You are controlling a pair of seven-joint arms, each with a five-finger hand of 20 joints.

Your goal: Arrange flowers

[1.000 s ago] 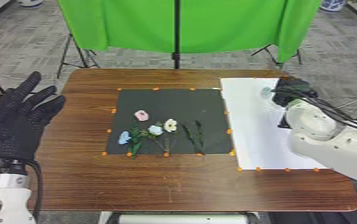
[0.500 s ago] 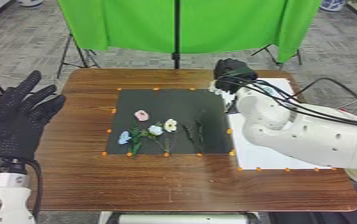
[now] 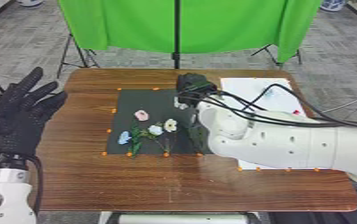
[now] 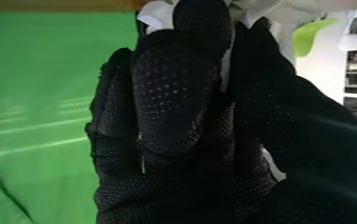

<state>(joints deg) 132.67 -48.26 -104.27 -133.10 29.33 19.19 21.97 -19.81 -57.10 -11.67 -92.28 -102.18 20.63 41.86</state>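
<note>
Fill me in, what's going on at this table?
The robot is arranging flowers. Its right hand holds a white flower over the far part of the black mat. Nearer the robot on that mat lie a pink bloom, a blue bloom and two white blooms, some with green stems. The left hand is open and empty, off at the table's left side. The held flower isn't laid down yet.

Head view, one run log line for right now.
right hand: holding white flower | at: black mat's far edge | on mat: pink flower, blue flower | left hand: open, left of table
</note>
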